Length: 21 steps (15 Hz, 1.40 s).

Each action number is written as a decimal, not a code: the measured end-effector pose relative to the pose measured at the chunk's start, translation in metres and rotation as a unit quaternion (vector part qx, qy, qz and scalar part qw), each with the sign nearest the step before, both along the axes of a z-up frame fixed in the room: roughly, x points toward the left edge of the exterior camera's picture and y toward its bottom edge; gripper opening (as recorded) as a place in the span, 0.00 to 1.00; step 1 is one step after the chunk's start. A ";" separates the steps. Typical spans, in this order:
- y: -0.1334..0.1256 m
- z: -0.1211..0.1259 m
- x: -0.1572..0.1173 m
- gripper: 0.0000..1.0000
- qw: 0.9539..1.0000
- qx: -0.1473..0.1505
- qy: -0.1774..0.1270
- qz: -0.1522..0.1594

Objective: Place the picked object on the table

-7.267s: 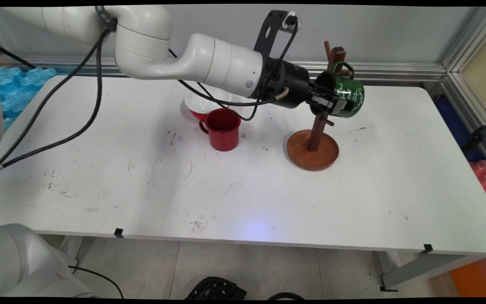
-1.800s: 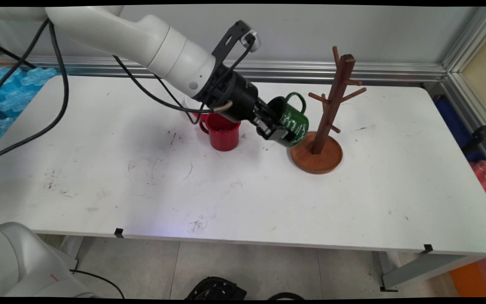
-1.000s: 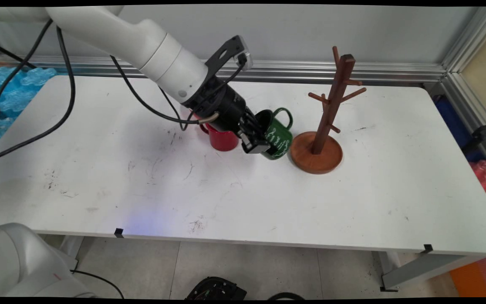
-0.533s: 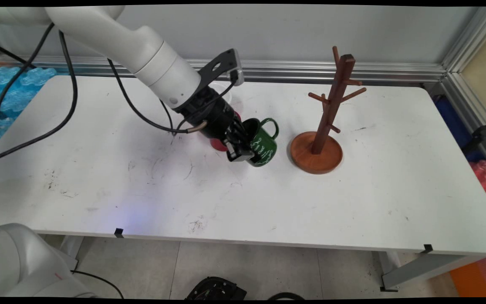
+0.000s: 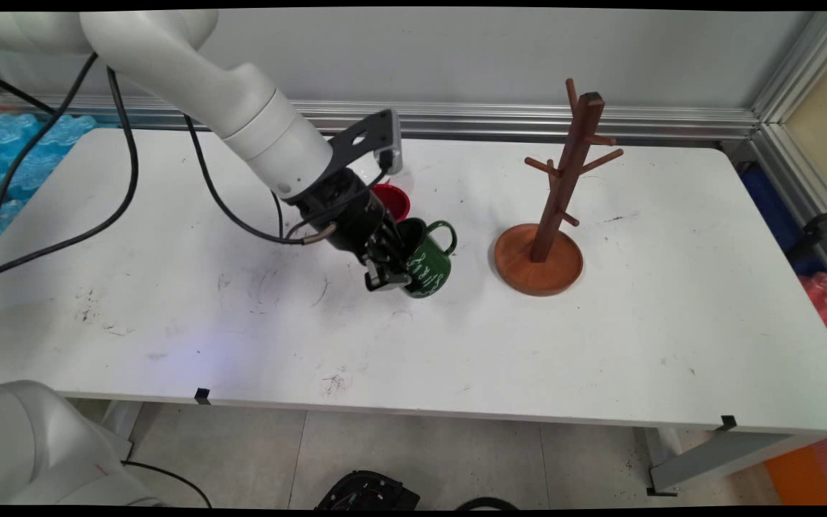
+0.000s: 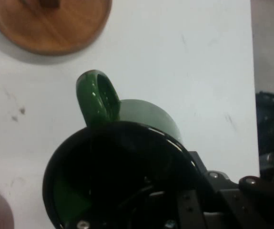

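My gripper (image 5: 393, 267) is shut on the rim of a green mug (image 5: 428, 264) with white lettering, one finger inside it and one outside. The mug hangs tilted just above the white table (image 5: 456, 345), handle toward the right. In the hand view the green mug (image 6: 141, 124) fills the lower middle, its dark mouth facing the camera and its handle pointing up. A red mug (image 5: 392, 201) stands right behind the gripper, mostly hidden by the arm. The wooden mug tree (image 5: 561, 179) on its round base stands to the right, apart from the mug, with bare pegs.
Black cables hang from the arm over the table's left half. A blue packet (image 5: 8, 154) lies beyond the table's left end. The mug tree's round base (image 6: 46, 24) shows at the top left of the hand view. Metal rails run along the back wall.
The gripper has carried the green mug off the tree's upper peg, then down and leftward, toward the red mug, lowering it close to the table. The tree's pegs now stand bare.
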<state>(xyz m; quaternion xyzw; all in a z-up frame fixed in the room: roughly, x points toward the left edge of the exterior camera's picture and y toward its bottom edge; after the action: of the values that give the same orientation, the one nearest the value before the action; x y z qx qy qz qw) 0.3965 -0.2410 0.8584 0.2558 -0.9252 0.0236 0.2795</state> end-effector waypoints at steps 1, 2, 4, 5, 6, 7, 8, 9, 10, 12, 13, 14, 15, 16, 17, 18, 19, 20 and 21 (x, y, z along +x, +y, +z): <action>0.001 -0.003 0.001 0.00 1.000 0.000 -0.006 -0.006; 0.002 -0.005 0.001 0.00 1.000 0.001 -0.010 -0.011; 0.003 -0.009 0.003 0.00 1.000 0.001 -0.020 -0.022; 0.003 -0.010 0.003 0.00 0.999 0.001 -0.023 -0.025; 0.004 -0.012 0.004 0.00 0.999 0.001 -0.028 -0.031; 0.004 -0.013 0.004 0.00 0.999 0.001 -0.031 -0.034; 0.005 -0.015 0.004 0.00 0.999 0.001 -0.034 -0.039; 0.005 -0.016 0.005 0.00 0.998 0.001 -0.037 -0.042; 0.005 -0.017 0.005 0.00 0.998 0.000 -0.040 -0.046; 0.005 -0.020 0.005 0.00 0.998 0.000 -0.046 -0.054; 0.005 -0.021 0.005 0.00 0.997 -0.001 -0.048 -0.056; 0.005 -0.023 0.005 0.00 0.997 -0.002 -0.050 -0.059; 0.004 -0.024 0.005 0.00 0.997 -0.003 -0.053 -0.062; 0.003 -0.025 0.005 0.00 0.996 -0.004 -0.055 -0.064; 0.003 -0.026 0.005 0.00 0.996 -0.005 -0.058 -0.067; 0.002 -0.028 0.005 0.00 0.996 -0.006 -0.060 -0.069; 0.001 -0.028 0.005 0.00 0.996 -0.007 -0.062 -0.070; 0.001 -0.029 0.005 0.00 0.995 -0.008 -0.063 -0.072; 0.000 -0.030 0.006 0.00 0.995 -0.009 -0.065 -0.073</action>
<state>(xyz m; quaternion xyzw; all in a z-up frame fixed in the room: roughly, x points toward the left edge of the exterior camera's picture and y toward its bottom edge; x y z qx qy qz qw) 0.4020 -0.2412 0.8280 0.1828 -0.9574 0.0281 0.2217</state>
